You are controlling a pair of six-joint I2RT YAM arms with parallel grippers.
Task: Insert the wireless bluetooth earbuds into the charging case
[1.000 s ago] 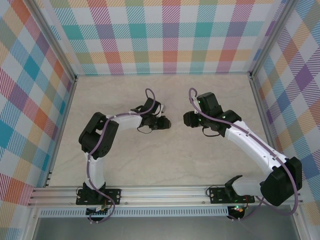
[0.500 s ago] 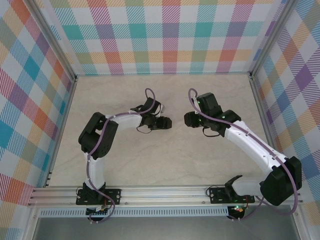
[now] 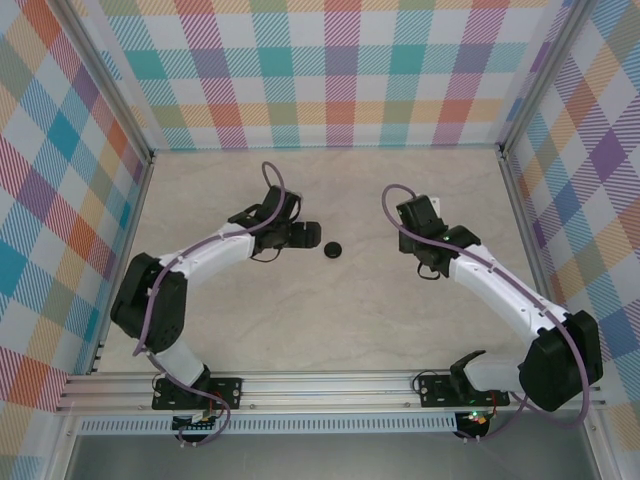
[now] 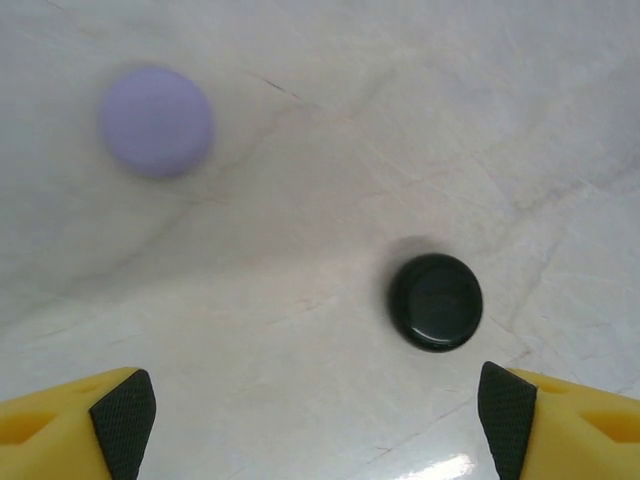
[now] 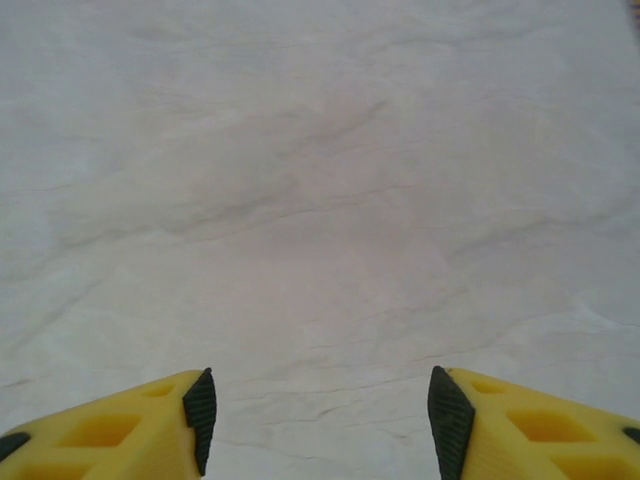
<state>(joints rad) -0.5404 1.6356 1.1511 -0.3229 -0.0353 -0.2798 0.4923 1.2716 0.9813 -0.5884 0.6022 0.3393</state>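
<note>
My left gripper hangs spread wide over the desk, with nothing between its jaws. Seen from it, the lavender case sits well off at eleven o'clock, blurred, its lid down as far as I can judge. The black case lies nearer at one o'clock, also shut and untouched. My right gripper is spread too and empty, over bare desk. Where the earbuds are I cannot tell; they may sit inside the cases. The risk as I judge it: a glossy round puck on slick stone will skate away if one jaw meets it first.
</note>
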